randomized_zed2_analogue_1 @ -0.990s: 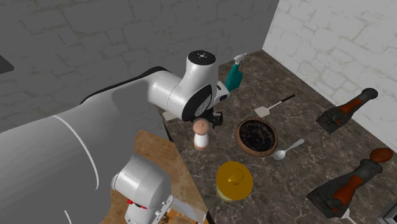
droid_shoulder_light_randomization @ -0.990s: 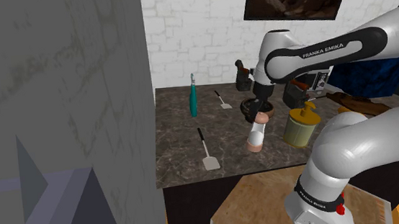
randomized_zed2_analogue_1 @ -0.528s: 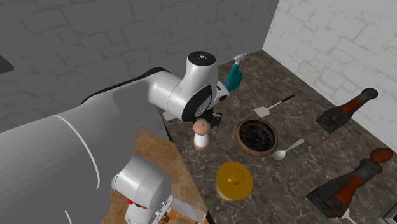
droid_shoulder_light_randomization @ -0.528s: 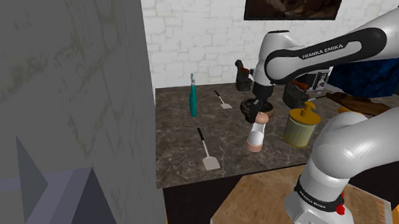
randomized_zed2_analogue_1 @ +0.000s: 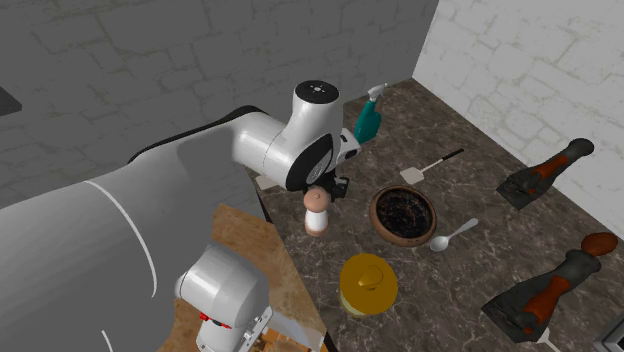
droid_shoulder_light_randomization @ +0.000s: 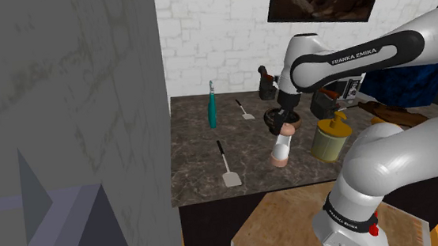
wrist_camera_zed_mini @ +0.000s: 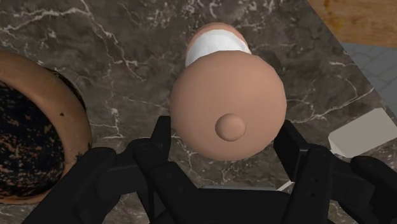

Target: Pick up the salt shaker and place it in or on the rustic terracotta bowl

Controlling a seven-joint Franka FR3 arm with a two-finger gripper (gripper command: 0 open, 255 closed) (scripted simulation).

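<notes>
Nothing has shifted in the last second: the gripper sits low around the rounded top of the salt shaker, which stands upright on the marble counter just beside the terracotta bowl. Whether it grips yet, I cannot tell. This looks like the grasping step; next it needs a firm squeeze, a lift and a short carry to the bowl.

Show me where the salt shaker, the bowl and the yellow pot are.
salt shaker (randomized_zed2_analogue_1: pixel 316 216), second exterior view, white body.
bowl (randomized_zed2_analogue_1: pixel 376 213), second exterior view, brown rim.
yellow pot (randomized_zed2_analogue_1: pixel 368 277), second exterior view, lid.
</notes>
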